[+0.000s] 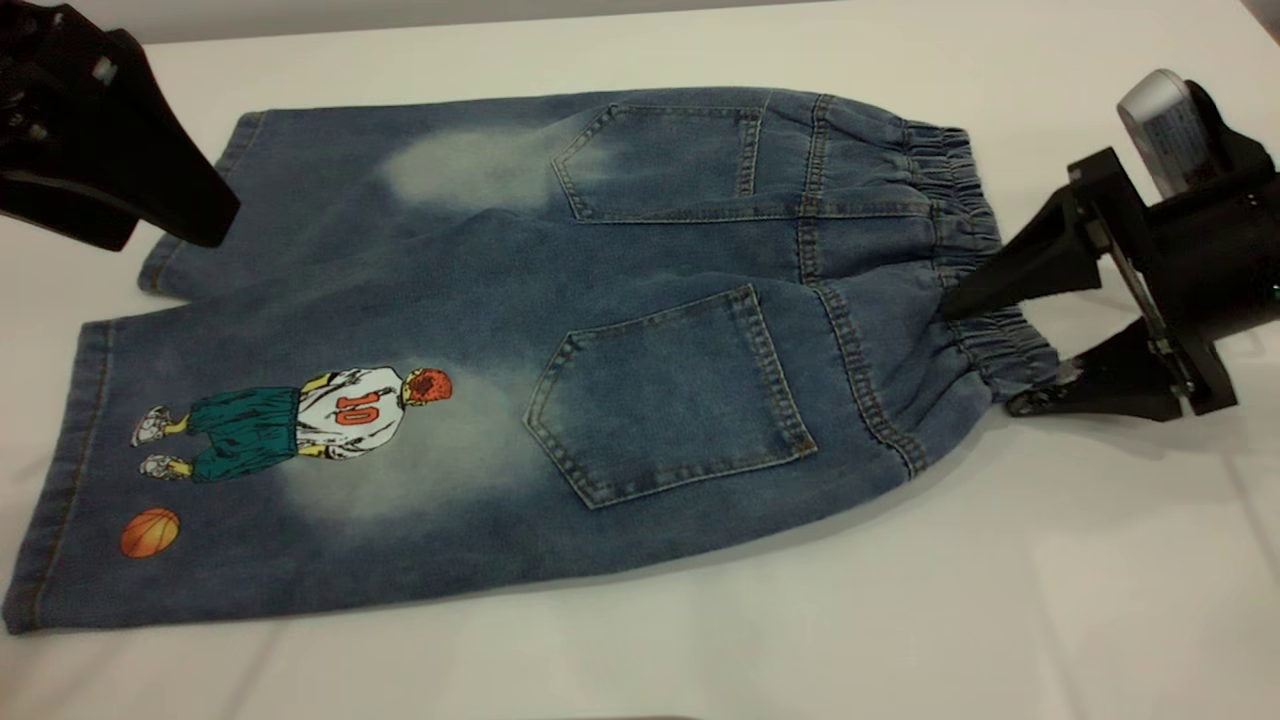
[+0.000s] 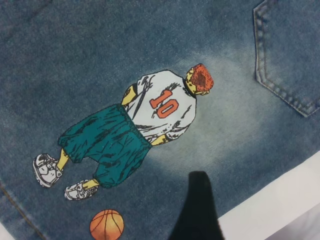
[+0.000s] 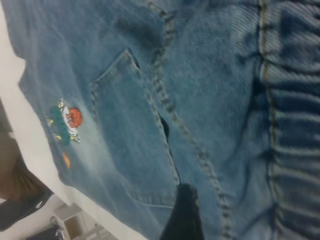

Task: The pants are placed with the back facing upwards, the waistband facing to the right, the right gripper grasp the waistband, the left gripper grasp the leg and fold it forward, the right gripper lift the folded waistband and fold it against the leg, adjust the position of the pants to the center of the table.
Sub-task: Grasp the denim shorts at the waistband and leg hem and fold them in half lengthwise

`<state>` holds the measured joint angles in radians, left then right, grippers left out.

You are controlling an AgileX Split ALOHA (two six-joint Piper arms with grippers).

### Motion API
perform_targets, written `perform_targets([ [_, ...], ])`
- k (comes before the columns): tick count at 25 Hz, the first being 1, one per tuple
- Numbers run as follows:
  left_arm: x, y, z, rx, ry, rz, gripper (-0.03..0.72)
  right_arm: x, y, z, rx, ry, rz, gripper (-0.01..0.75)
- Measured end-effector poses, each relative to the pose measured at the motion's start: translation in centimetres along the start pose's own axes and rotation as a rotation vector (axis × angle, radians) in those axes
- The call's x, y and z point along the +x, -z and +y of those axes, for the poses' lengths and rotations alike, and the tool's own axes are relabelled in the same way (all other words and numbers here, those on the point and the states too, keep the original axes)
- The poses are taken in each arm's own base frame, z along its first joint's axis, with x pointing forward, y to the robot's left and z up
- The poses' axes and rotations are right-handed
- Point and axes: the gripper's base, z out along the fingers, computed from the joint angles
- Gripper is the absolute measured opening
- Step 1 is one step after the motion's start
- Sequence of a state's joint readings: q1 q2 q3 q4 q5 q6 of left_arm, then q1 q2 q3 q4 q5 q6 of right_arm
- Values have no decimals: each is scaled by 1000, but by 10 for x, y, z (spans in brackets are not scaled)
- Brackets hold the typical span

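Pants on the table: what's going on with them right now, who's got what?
The pants lie flat on the table, back pockets up, waistband to the right. The right end effector is open, its fingers straddling the waistband edge, not yet closed. The left end effector hovers over the near leg. No fold has started.

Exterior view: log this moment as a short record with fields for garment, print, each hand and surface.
garment: short blue denim pants lying flat, back pockets up, elastic waistband toward the right arm
print: basketball player numbered 10 and orange ball on the near leg
right hand: black, whitish-tipped hand open, fingers straddling the waistband edge
left hand: all-black hand over the near leg, no fabric lifted; fingers open
surface: plain white table
fold: not started
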<state>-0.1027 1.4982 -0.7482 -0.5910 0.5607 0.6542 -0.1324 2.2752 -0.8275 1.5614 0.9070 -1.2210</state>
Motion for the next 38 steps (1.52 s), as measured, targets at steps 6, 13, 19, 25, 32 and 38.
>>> perform_targets([
  [6,0,0,0,-1,-1,0,538,-2,-1,-1,3,11,-3,476],
  [13,2,0,3,-35,-40,26,538,-2,-3,-7,41,5,-8,125],
  [19,13,2,12,-122,-70,152,538,-2,-3,-6,33,24,-5,37],
  [25,49,-4,22,-215,-164,342,538,0,-3,-2,-16,31,11,37],
  [32,95,-19,27,-279,-196,366,538,-1,-3,0,-38,21,-1,38],
  [38,97,-37,37,-329,-283,333,533,-2,-3,0,-41,15,-8,38],
])
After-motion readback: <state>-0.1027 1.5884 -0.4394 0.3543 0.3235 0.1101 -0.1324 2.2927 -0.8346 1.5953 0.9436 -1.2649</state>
